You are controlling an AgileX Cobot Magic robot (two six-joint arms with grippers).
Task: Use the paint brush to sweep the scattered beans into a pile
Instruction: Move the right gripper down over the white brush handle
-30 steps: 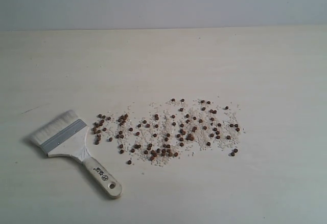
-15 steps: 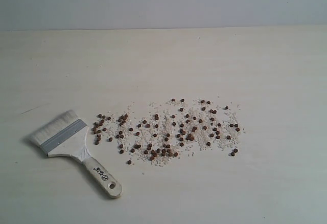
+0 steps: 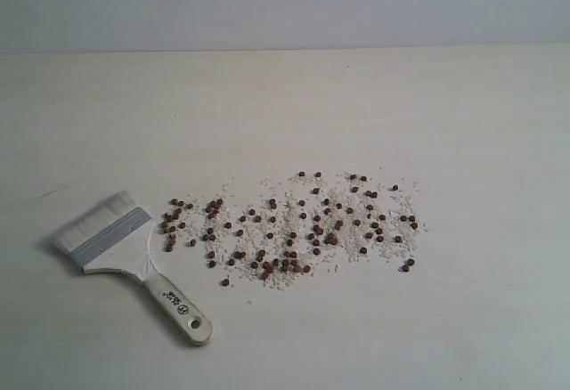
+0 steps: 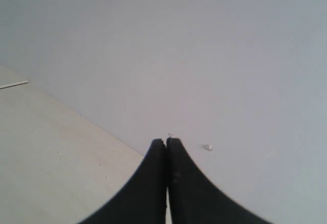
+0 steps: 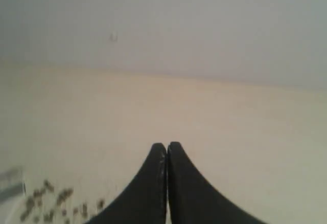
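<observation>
Both pairs of jaws are pressed fully shut and hold nothing; you must open one before you reach.

The paint brush point(image 3: 125, 249) lies flat on the counter point(image 3: 463, 123), at about 8 o'clock in the exterior view. It sits just off the 9 o'clock edge of the beans point(image 3: 294, 225). Its bristles point(image 3: 89, 221) point toward 10 o'clock and its handle point(image 3: 178, 305) toward 5 o'clock.

Expect the brush to be light, with a stiff wooden handle and soft bristles that bend under pressure. Take hold on the handle, between the ferrule point(image 3: 111, 236) and the hole at its end, across its narrow sides. It lies low against the counter, so the grip will likely be shallow.

The beans look small, round and hard, so they will probably roll if you push fast. The white grains point(image 3: 267, 279) among them look light and easily flicked. No pile is formed yet.
</observation>
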